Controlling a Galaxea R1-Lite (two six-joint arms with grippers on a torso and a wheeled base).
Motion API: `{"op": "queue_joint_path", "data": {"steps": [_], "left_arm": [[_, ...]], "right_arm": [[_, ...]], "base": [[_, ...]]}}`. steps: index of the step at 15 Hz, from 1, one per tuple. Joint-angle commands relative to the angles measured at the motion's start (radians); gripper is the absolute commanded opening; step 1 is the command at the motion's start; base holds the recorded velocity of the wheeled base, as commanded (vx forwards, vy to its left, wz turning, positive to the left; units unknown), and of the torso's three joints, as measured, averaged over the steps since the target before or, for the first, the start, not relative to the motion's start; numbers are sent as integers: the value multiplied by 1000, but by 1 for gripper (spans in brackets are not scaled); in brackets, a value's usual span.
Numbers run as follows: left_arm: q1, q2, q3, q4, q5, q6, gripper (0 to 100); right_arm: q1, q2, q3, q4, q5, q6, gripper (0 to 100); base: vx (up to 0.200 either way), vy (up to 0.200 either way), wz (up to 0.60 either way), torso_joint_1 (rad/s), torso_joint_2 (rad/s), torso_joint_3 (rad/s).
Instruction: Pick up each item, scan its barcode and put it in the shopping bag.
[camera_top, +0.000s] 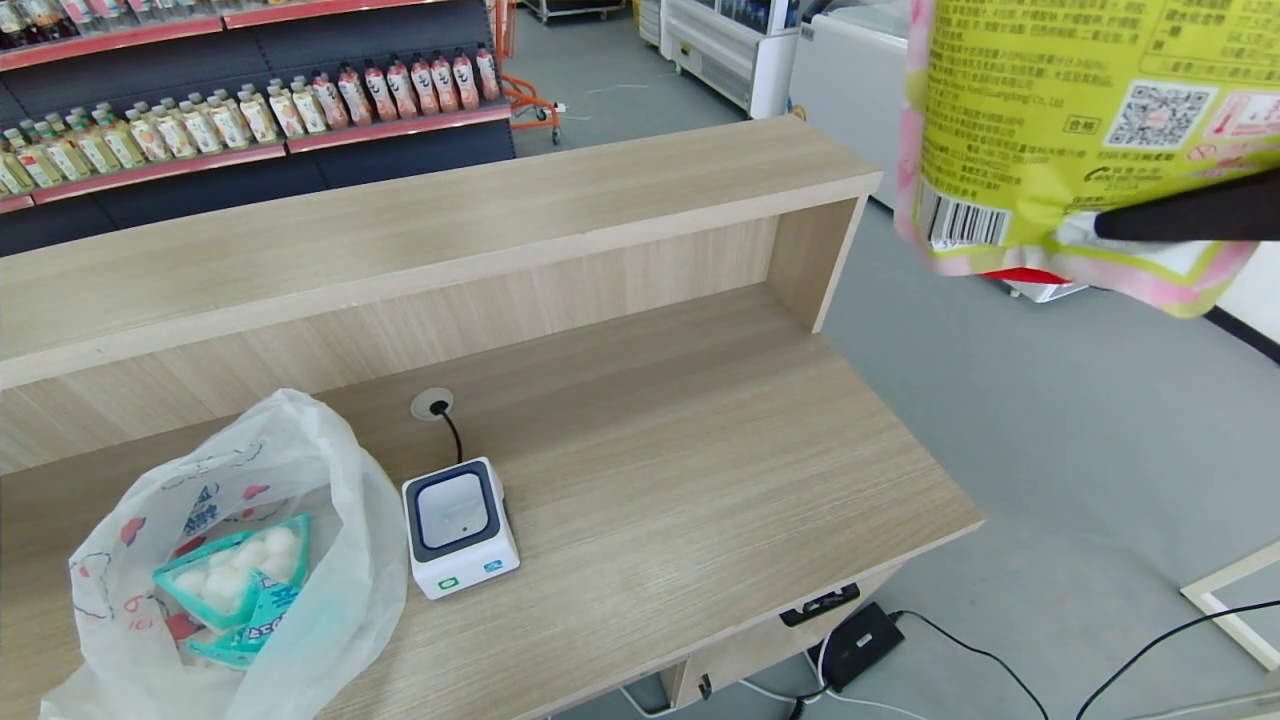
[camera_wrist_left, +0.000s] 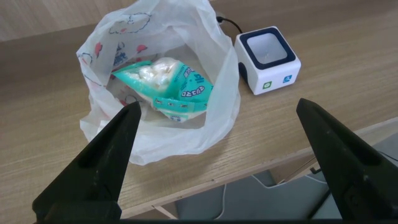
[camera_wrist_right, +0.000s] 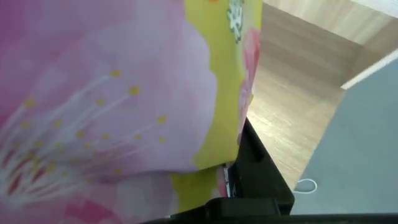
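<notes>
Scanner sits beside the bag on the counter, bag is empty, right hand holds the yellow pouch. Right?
One error: the bag isn't empty. The left wrist view shows a teal packet inside it. The rest holds: scanner beside the bag on the counter, right hand holding the yellow pouch.

We've got loads of open counter (camera_top: 700, 480) right of the scanner (camera_top: 460, 527); the shopping bag (camera_top: 335, 560) crowds its left (raised back ledge (camera_top: 400, 230) walls off the far side).
</notes>
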Motion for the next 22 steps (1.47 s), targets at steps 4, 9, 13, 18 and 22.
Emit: {"op": "queue_joint_path", "data": {"steps": [4, 9, 13, 18, 22], "left_arm": [[0, 0, 0, 0, 0, 0, 100], [0, 0, 0, 0, 0, 0, 100], [0, 0, 0, 0, 0, 0, 100], [0, 0, 0, 0, 0, 0, 100], [0, 0, 0, 0, 0, 0, 100]], "right_arm": [[331, -49, 368, -484, -485, 370, 0], [408, -115, 690, -714, -502, 160, 0], [374, -126, 684, -711, -502, 83, 0], [336, -157, 692, -706, -435, 7, 0], [322, -158, 684, -674, -415, -64, 0]], "base": [[0, 0, 0, 0, 0, 0], [0, 0, 0, 0, 0, 0], [0, 0, 0, 0, 0, 0], [0, 0, 0, 0, 0, 0], [0, 0, 0, 0, 0, 0]]}}
